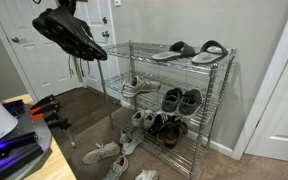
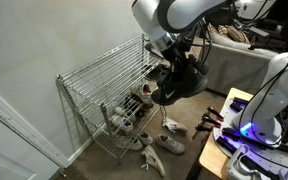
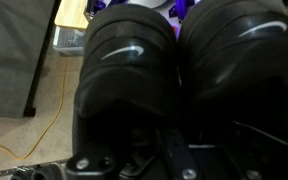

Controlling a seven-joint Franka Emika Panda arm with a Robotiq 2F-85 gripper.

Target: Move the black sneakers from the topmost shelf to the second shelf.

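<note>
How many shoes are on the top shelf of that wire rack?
2: a dark slide near the middle of the top shelf and another slide beside it, toward the end. Nothing else shows there, though a flat one could be hidden.

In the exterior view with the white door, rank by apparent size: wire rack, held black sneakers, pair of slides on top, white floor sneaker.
1. wire rack
2. black sneakers, enlarged by nearness to the camera
3. pair of slides, nearly alike with 2, so unsure
4. white floor sneaker
</note>
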